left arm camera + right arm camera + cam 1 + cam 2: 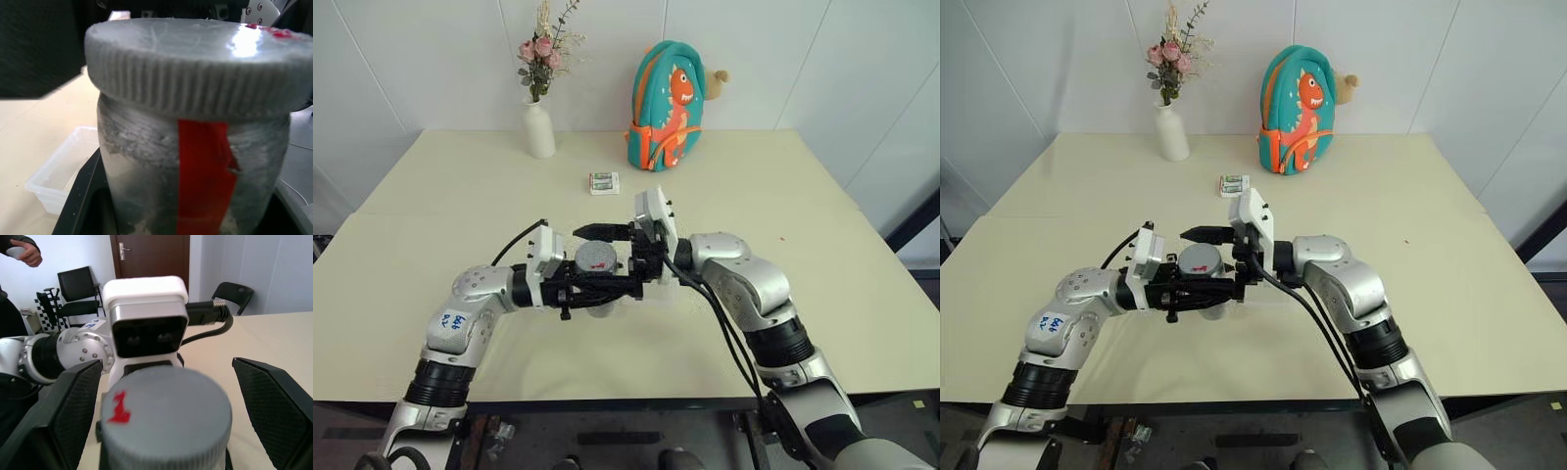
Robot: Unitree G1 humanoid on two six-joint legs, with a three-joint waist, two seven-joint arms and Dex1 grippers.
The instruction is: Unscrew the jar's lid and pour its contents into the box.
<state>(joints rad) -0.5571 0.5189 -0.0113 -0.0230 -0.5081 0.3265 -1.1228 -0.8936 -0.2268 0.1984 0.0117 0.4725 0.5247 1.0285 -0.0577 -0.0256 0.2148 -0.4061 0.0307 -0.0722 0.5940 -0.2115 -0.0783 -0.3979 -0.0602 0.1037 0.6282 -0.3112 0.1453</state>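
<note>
My left gripper is shut on the jar, holding it upright above the table in front of me. The jar has a cloudy clear wall and a red label strip. Its ribbed pale grey lid sits on top, with a red mark on it. My right gripper comes from the opposite side and stands open, one black finger on each side of the lid, apart from it. The contents cannot be made out through the wall. The clear box lies on the table below and beside the jar.
A white vase of flowers and a teal dinosaur backpack stand at the table's far edge. A small white-and-green packet lies behind the grippers. A person's hand and black chairs show beyond the table.
</note>
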